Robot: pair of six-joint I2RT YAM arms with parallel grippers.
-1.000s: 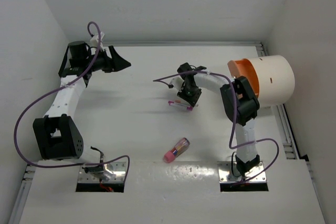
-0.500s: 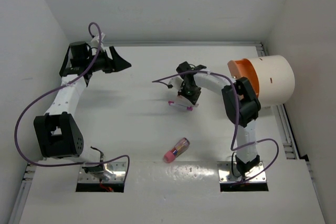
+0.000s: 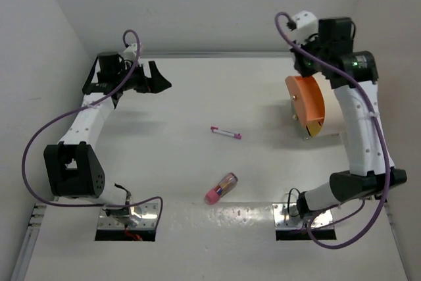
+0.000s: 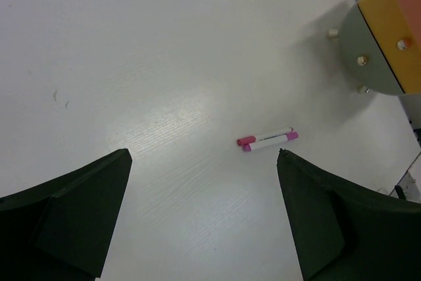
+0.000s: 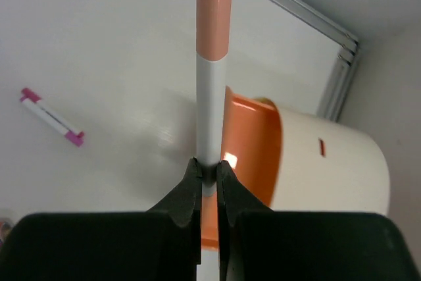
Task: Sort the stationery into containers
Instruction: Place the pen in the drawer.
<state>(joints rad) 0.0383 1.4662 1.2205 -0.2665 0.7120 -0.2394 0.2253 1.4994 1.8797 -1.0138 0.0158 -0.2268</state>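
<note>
From above, the large cream-white cylindrical drum (image 3: 306, 103) with an orange end is seen far right, contents hidden; two thin white pens with pink and red ends, side by side, and a pink-ended tube (image 3: 221, 188) lie apart in the middle. In the left wrist view the left gripper (image 4: 202, 156) is spread, empty. In the right wrist view a white peach-capped pen (image 5: 208, 97) is pinched by the right gripper (image 5: 208, 170) and should be aligned with the drum's mouth before release

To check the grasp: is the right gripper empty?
No, the right gripper is shut on a white pen with a peach cap.
</note>
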